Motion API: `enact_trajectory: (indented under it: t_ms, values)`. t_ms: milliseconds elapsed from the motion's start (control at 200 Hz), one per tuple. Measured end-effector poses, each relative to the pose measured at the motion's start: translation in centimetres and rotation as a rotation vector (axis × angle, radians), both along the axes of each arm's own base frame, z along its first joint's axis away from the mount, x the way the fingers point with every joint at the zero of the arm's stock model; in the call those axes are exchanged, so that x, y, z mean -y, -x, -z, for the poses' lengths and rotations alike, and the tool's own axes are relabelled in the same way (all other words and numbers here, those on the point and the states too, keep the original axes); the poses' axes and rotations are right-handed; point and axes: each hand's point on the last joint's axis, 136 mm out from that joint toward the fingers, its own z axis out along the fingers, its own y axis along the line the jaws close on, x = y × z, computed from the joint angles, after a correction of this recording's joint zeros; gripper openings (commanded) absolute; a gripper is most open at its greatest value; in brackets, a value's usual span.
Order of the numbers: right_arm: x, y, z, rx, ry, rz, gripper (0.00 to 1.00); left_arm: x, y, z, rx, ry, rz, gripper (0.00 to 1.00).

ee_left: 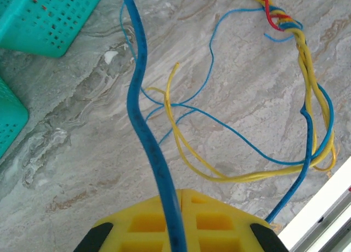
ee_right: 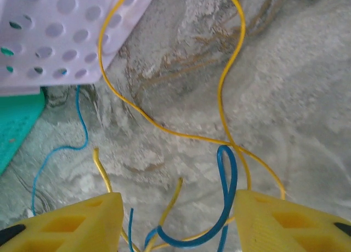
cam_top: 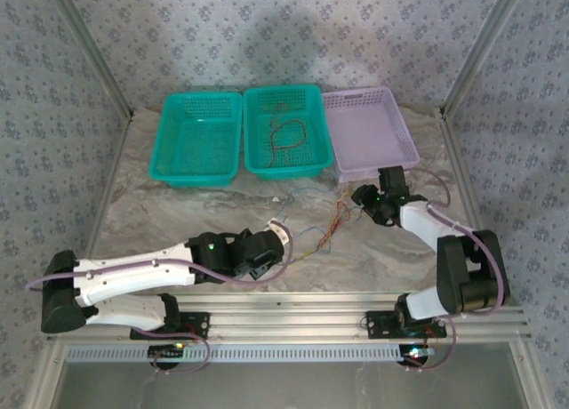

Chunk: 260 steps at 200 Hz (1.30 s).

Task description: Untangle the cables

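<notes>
Nearest you, your left gripper (ee_left: 175,224) is clamped on a blue cable (ee_left: 143,126) that runs off toward 12 o'clock over the marble table (ee_left: 77,170). Your right gripper (ee_right: 178,222) stands with its jaws apart, a blue loop (ee_right: 227,175) and yellow strands (ee_right: 164,129) lying between them. The tangled bundle (cam_top: 327,231) lies between both grippers. Farther out at 12 o'clock, a dark cable (cam_top: 276,138) lies in the middle green basket (cam_top: 284,91).

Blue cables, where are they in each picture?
Top external: thin blue cables lie on the marble table between the arms.
Left wrist: one runs from the top down into the shut left pincer.
Right wrist: a blue loop sits between the open right pincer's fingers.
Shared landmark: the marble table.
</notes>
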Motion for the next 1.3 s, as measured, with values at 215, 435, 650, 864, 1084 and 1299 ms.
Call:
enact_trajectory:
  t_ms: [215, 435, 650, 864, 1084, 1299]
  values:
    - [-0.1, -0.6, 1.1, -0.018, -0.021, 0.028, 0.34, 0.1, 0.0, 0.3, -0.002, -0.013, 0.002, 0.00]
    - [-0.6, -1.6, 1.5, -0.016, -0.042, 0.017, 0.03, 0.5, -0.1, 0.0, 0.006, 0.008, 0.007, 0.00]
    - [-0.7, -2.0, 0.3, 0.027, -0.041, 0.003, 0.00, 0.7, 0.2, -0.2, 0.009, 0.013, 0.020, 0.14]
    - [-0.7, -2.5, -5.0, 0.190, -0.030, -0.028, 0.00, 0.2, 0.1, -2.3, 0.039, 0.059, 0.025, 0.64]
    - [-1.5, -1.4, -9.6, 0.318, 0.024, -0.087, 0.00, 0.6, 0.1, -8.0, 0.089, 0.208, 0.042, 0.77]
    - [-3.5, -0.7, -13.1, 0.390, 0.048, -0.168, 0.00, 3.1, -0.5, -8.8, 0.112, 0.192, 0.085, 0.82]
